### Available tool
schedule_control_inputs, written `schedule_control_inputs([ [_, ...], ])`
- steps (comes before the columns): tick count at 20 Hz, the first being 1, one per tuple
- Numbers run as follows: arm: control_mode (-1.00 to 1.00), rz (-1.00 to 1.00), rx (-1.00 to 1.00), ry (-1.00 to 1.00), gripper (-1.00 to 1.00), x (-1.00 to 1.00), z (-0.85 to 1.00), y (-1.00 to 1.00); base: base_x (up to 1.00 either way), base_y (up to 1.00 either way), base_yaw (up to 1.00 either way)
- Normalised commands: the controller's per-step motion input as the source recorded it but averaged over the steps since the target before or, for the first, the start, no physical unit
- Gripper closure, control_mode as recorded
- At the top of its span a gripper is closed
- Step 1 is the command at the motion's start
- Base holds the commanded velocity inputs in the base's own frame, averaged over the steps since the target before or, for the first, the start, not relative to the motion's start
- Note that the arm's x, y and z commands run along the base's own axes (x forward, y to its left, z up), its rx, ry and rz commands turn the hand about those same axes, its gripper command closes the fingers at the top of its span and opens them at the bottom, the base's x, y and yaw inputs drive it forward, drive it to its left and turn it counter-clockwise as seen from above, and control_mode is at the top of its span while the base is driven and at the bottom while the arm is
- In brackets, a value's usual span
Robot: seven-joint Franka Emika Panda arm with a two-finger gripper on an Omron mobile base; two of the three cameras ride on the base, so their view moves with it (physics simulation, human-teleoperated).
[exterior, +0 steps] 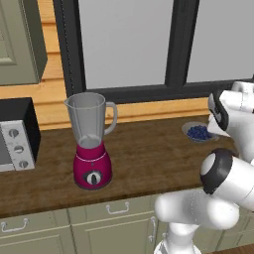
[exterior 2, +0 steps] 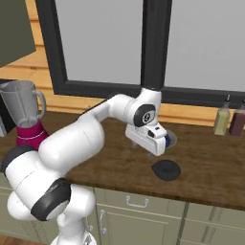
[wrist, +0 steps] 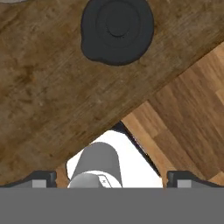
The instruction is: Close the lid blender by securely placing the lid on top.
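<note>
Gripper (wrist: 112, 178), jaws fully open w/ nothing held, is hovering just left of & above the lid (exterior 2: 166, 169), which is lying flat near counter's front edge.

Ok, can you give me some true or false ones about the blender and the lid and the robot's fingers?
1. The lid is already on the blender. False: the lid lies flat on the wooden counter, and the jar's mouth is uncovered.
2. The blender's base is magenta with a black dial. True.
3. The fingers are squeezing the lid. False: they stand wide apart, holding nothing, and the lid is out ahead of them in the hand view.
4. A bowl of blueberries sits on the counter. True.
5. The blender is lying on its side. False: it stands upright, near the toaster oven.
</note>
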Motion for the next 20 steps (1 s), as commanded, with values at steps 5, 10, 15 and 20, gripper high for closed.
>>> schedule_control_inputs([
  [5,-1.0,-0.16,0.0,0.01,-1.0,0.07,-0.35,-0.37,0.0,0.0,0.0],
  [10,-1.0,-0.05,0.0,0.0,-1.0,0.24,-0.35,-0.06,0.0,0.0,0.0],
  [15,-1.0,0.0,0.01,0.03,-1.0,0.21,-0.49,-0.25,0.0,0.0,0.0],
  [20,-1.0,0.0,0.0,0.06,-1.0,0.28,-0.27,-0.24,0.0,0.0,0.0],
])
